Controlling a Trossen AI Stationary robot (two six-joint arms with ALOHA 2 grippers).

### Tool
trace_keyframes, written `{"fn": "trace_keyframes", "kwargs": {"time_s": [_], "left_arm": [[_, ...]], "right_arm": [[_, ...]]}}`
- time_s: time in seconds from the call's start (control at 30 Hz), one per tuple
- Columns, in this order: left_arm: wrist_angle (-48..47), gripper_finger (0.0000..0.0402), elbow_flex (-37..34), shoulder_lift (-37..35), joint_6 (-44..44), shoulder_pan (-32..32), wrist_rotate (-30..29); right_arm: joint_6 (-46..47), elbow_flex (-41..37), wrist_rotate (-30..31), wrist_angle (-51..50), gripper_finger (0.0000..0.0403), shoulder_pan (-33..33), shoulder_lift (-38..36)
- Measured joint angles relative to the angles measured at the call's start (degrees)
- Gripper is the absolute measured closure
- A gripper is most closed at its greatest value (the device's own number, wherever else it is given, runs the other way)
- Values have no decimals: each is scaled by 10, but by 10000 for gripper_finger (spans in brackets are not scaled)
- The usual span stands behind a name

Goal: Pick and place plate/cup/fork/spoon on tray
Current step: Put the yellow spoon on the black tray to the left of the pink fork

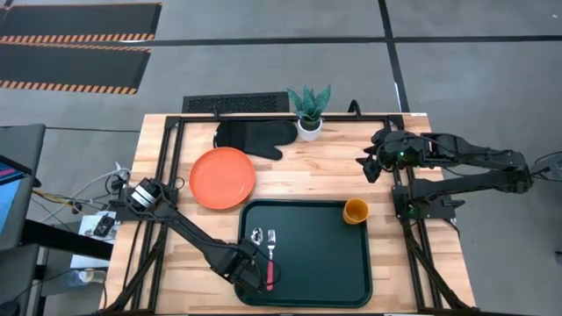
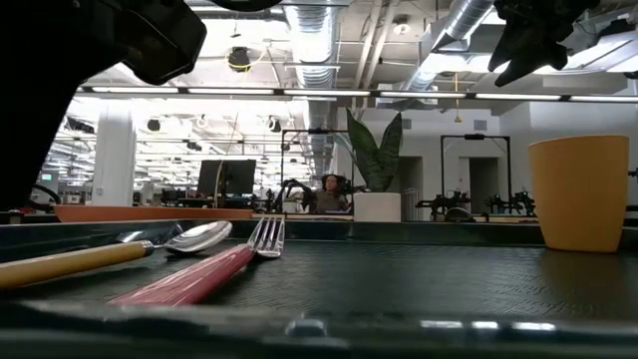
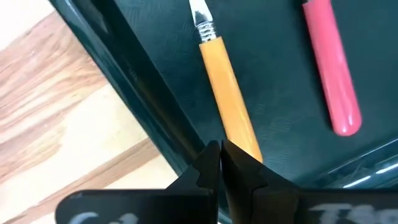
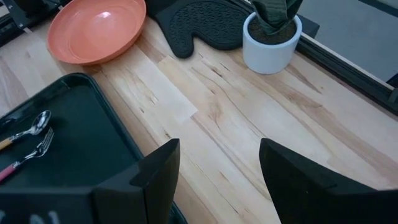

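Observation:
The fork (image 3: pixel 333 68) with its red-pink handle and the spoon (image 3: pixel 227 87) with its yellow-orange handle lie side by side on the left part of the dark tray (image 1: pixel 325 263). The orange cup (image 1: pixel 356 211) stands upright in the tray's far right corner. The orange-red plate (image 1: pixel 222 178) lies on the wood just beyond the tray's far left corner. My left gripper (image 3: pixel 219 155) is shut and empty, raised over the near end of the spoon's handle. My right gripper (image 4: pixel 217 168) is open and empty, high over the table's far right.
A black oven mitt (image 1: pixel 255 136) and a white pot with a green plant (image 1: pixel 309 123) sit at the table's far edge. Bare wood (image 4: pixel 205 112) lies between the tray, the mitt and the pot.

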Motion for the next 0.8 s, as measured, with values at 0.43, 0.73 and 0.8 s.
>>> {"fn": "trace_keyframes", "kwargs": {"time_s": [0.43,0.73,0.8], "left_arm": [[3,401,0,5,1,-4,2],[-44,401,58,52,49,3,13],[-49,401,72,59,51,4,13]], "right_arm": [[-9,0,0,0,159,0,0],[-13,0,0,1,159,0,0],[-13,0,0,1,159,0,0]]}}
